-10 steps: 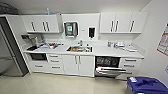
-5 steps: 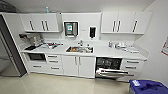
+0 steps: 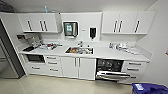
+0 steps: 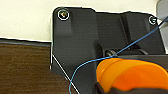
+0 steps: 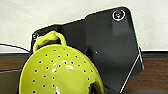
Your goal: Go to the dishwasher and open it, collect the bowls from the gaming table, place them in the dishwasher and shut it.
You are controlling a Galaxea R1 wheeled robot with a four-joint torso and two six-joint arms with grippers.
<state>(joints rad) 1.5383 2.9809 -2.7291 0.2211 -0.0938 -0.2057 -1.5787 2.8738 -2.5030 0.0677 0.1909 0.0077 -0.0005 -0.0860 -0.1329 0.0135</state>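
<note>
currently, the head view is taken up by a white kitchen run (image 3: 75,67) with wall cupboards (image 3: 37,22) above and a pale floor (image 3: 62,86) in front. a long white surface (image 3: 107,53) is carried on the base units, with a sink (image 3: 79,50) set near its middle and loose clutter towards both ends.

the dishwasher (image 3: 110,65) is located below the surface, just beside the double doors under the sink and on their right. its door (image 3: 112,75) is lowered towards the floor, and the dark inside with racks is exposed. a blue container (image 3: 150,88) is seen on the floor near the lower right corner of the head view, apart from the dishwasher.

compared with the two preceding pictures, the whole scene is slightly enlarged and the blue container is moved towards the corner. this is attributed to camera travel, not to movement of the things; the door is lowered in all three. the opening step is therefore judged complete, and an approach for loading is judged to be in hand.

an orange bowl (image 4: 132,75) is shown close to the left wrist camera. a yellow-green perforated bowl (image 5: 57,72) with a loop handle is shown close to the right wrist camera. whether either bowl is grasped cannot be told on either side.
</note>
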